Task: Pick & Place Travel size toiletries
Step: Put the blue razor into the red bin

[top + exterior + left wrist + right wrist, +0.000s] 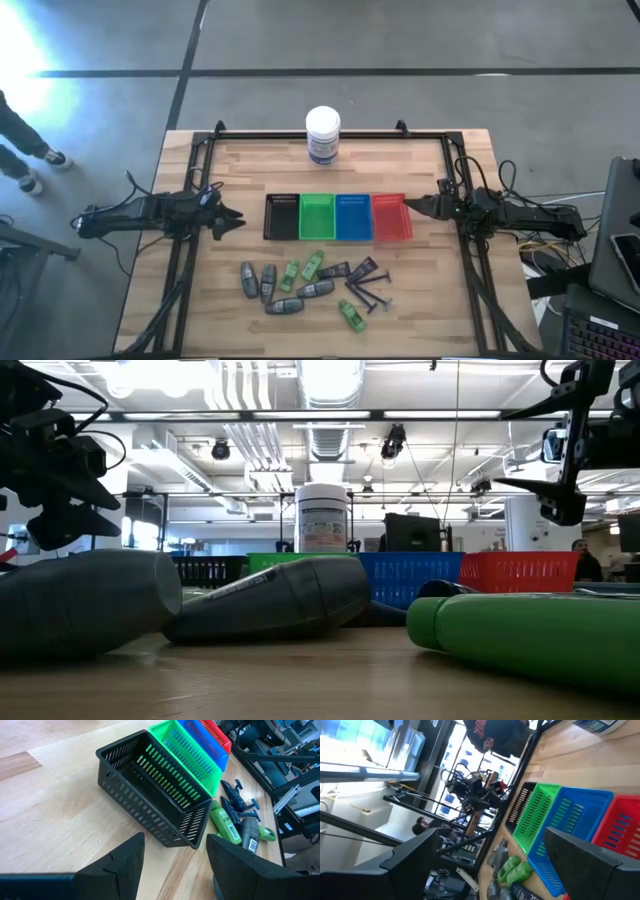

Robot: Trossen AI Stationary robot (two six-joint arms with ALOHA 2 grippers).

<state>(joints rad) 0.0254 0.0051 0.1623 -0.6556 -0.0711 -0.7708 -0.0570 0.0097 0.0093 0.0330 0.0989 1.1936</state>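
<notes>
The toiletries lie loose on the table's near half: grey oval tubes (268, 284), green bottles (313, 264), dark tubes (362, 266) and razors (366, 291). In the low view a grey tube (80, 600) and a green bottle (530, 630) lie close to the camera. My left gripper (232, 218) (172, 865) is open, hovering left of the black bin (282, 216) (155, 790). My right gripper (412, 207) (490, 865) is open, hovering just right of the red bin (391, 217). Neither touches anything.
Four bins stand in a row at mid-table: black, green (317, 216), blue (353, 217), red. A white jar with a blue label (323, 135) stands near the far edge. Bare wood lies left and right of the toiletries. A person's feet (30, 165) show beyond the table's left.
</notes>
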